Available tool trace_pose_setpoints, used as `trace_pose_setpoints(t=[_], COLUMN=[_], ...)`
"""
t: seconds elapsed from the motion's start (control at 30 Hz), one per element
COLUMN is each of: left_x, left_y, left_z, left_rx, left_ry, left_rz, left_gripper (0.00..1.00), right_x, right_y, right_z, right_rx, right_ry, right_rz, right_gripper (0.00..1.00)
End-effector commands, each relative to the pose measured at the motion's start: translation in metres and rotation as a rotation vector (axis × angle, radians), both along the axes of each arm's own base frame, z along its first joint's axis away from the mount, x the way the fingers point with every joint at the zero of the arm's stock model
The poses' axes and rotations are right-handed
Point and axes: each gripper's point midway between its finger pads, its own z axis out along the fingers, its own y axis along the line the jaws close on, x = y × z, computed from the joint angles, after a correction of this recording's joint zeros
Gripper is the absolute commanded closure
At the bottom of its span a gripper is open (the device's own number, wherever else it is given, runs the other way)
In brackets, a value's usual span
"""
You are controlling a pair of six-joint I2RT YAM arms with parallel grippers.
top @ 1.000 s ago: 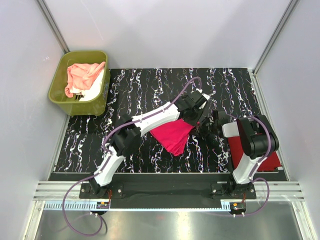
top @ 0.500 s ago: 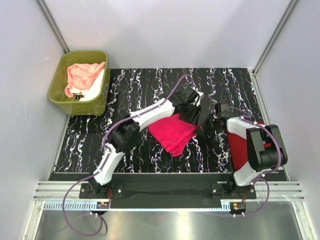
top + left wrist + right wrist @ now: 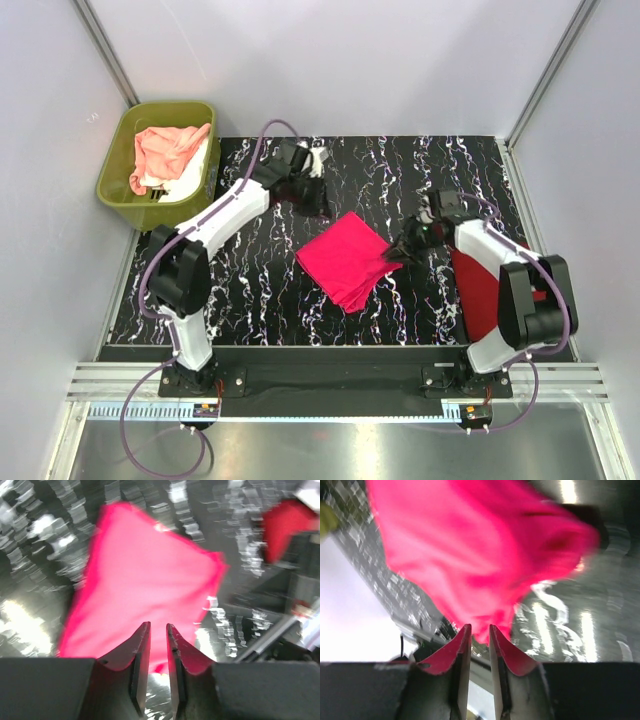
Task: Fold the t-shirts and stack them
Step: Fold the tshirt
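A hot pink t-shirt lies folded as a tilted square in the middle of the black marbled table; it also shows in the left wrist view and the right wrist view. My right gripper is above its right corner, jaws slightly open. My left gripper is above and behind the shirt, jaws almost together, nothing between them. A darker red t-shirt lies at the right, partly under my right arm. A peach-pink t-shirt and a white t-shirt lie in the tub.
The olive-green tub stands off the table's far left corner. Grey walls close in the table on three sides. A metal rail runs along the near edge by the arm bases.
My left gripper has let go of the hot pink shirt and swung back to the far left. The shirt now lies flat. My right gripper has let go and risen above its right corner.
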Motion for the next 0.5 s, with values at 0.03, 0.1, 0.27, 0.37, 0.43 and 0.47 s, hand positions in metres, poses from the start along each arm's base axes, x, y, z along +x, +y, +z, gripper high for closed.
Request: trace_pose_setpoints(t=[0.03, 0.1, 0.27, 0.37, 0.43, 0.47], left_x=[-0.017, -0.018, -0.023, -0.028, -0.030, -0.032], left_y=[0.020, 0.019, 0.021, 0.026, 0.030, 0.032], left_z=[-0.049, -0.059, -0.082, -0.094, -0.104, -0.112], left_rx=[0.013, 0.002, 0.009, 0.031, 0.060, 0.078], left_ry=[0.141, 0.169, 0.221, 0.250, 0.264, 0.280], left_rz=[-0.022, -0.026, 0.004, 0.023, 0.033, 0.031], left_gripper=[0.78, 0.79, 0.83, 0.83, 0.83, 0.83], right_x=[0.002, 0.001, -0.010, -0.025, -0.035, -0.040], right_y=[0.066, 0.084, 0.104, 0.115, 0.118, 0.117], right_z=[0.034, 0.030, 0.016, 0.009, 0.003, 0.000], right_rx=[0.108, 0.151, 0.211, 0.229, 0.235, 0.234], right_ry=[-0.077, -0.058, 0.018, 0.050, 0.079, 0.089], right_rz=[0.279, 0.315, 0.350, 0.416, 0.445, 0.457], right_gripper=[0.71, 0.71, 0.82, 0.88, 0.88, 0.88])
